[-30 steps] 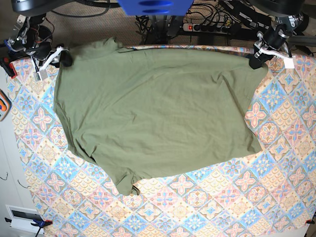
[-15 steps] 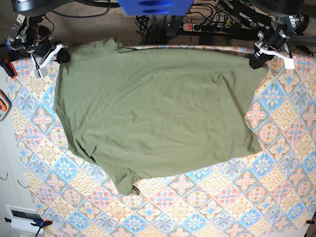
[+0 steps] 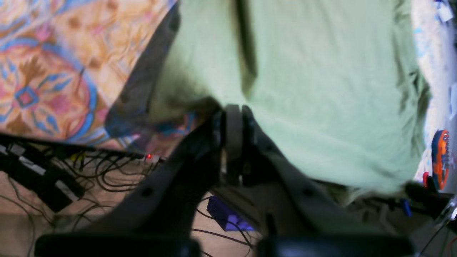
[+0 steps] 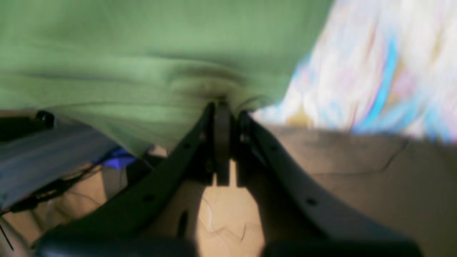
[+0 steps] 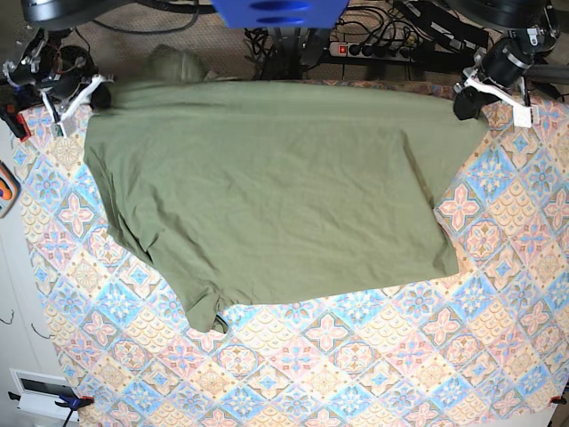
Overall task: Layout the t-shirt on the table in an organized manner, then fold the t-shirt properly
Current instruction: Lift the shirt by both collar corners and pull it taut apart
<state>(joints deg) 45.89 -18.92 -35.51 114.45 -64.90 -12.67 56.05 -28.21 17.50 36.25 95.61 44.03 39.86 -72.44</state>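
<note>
T-shirt [image 5: 267, 187] lies spread — left tool [image 5: 464, 105] and right tool [image 5: 98, 96] each clench its edge.

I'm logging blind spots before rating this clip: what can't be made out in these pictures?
- Base view: the far hem of the olive-green cotton t-shirt drapes over the back edge of the diamond-tiled table, hiding that edge.
- Base view: right gripper and left gripper hide the cloth pinched between their jaws.
- Right wrist view: motion blur smears the cloth pattern.
- Neck label: not visible anywhere.
</note>
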